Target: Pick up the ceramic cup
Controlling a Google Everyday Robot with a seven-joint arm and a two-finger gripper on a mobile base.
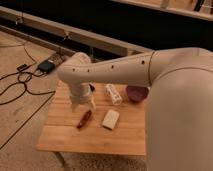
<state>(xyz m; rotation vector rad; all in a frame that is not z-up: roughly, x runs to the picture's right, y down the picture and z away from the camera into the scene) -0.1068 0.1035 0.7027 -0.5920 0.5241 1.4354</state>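
Pickup not yet made. Gripper (83, 104) well above left rear of wooden table (65, 135); jaws part open. Ceramic cup (113, 94), apparently the pale cylinder lying on its side, near its right, beside dark red bowl (136, 93). Remaining: reach, grasp, lift.

Looks like a robotics lab: loose cables (20, 85) and a dark box (46, 65) on bare floor (20, 142), gripper (83, 104) well above a wooden desk (65, 136).

Smooth off-white arm (131, 69), thick and rounded, dotted with a row of small dark holes along the casing. Bulbous joint (75, 70) left of centre. Pale gripper (83, 104) just beneath, left of frame centre.
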